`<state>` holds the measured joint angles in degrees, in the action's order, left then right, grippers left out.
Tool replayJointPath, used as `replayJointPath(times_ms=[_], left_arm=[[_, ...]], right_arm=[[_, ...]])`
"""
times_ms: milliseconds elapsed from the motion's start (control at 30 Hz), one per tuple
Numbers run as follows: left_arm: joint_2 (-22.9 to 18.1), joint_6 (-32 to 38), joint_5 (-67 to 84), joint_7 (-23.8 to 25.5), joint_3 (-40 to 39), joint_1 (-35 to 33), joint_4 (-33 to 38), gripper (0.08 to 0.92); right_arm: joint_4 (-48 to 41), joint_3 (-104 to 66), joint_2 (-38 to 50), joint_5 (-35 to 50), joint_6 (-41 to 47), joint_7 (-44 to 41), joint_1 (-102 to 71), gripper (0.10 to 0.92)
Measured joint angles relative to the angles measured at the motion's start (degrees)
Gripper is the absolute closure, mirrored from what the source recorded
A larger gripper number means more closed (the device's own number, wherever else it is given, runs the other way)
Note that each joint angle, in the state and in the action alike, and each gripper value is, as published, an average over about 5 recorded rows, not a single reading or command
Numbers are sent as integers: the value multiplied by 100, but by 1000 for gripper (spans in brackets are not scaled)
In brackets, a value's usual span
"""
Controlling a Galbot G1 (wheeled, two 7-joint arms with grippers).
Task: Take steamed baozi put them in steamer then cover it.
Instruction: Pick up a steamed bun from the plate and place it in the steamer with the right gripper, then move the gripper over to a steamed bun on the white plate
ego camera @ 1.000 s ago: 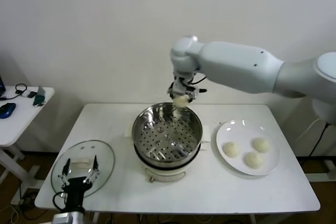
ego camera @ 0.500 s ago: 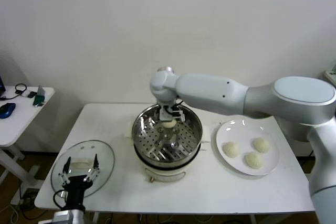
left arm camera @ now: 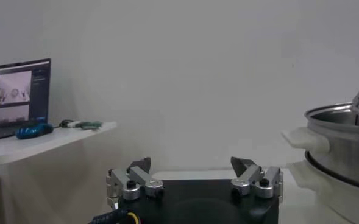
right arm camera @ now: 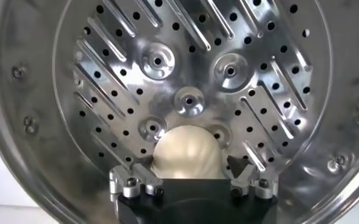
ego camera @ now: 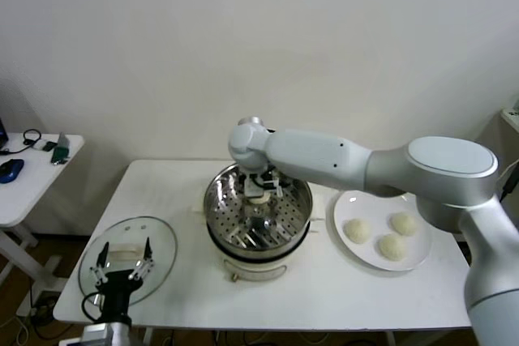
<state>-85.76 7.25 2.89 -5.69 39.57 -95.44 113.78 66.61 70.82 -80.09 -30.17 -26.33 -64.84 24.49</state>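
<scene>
glass cover (ego camera: pixel 127 258) flat on worktop (ego camera: pixel 324 289) under parked left gripper (ego camera: pixel 122 269), jaws spread. three baozi (ego camera: pixel 358 230) on plate (ego camera: pixel 422 253). fourth baozi (right arm camera: pixel 186 152) loose between right gripper's open jaws inside steamer (ego camera: pixel 258 216), plain only from right wrist.

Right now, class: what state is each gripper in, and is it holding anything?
Left gripper: open, empty, parked over the cover.
Right gripper: open, no longer gripping the baozi between its jaws, inside the steamer.
</scene>
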Motion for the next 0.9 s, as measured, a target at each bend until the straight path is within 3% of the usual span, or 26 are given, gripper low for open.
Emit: replayJointPath(times_ms=[267,667,900], left_arm=[[0,-48,-2,-4,-12,0,62,177],[32,-67,-11,2,-116,-39,173,177],[41,-64,-14,5,-156,-95,178,177]], right_arm=[[330,49,397,668,296,-141,538,203],[573,1165,1862,3820,1724,21,1851,203],[791,1564,2917,4817,2748,348,1898,203]])
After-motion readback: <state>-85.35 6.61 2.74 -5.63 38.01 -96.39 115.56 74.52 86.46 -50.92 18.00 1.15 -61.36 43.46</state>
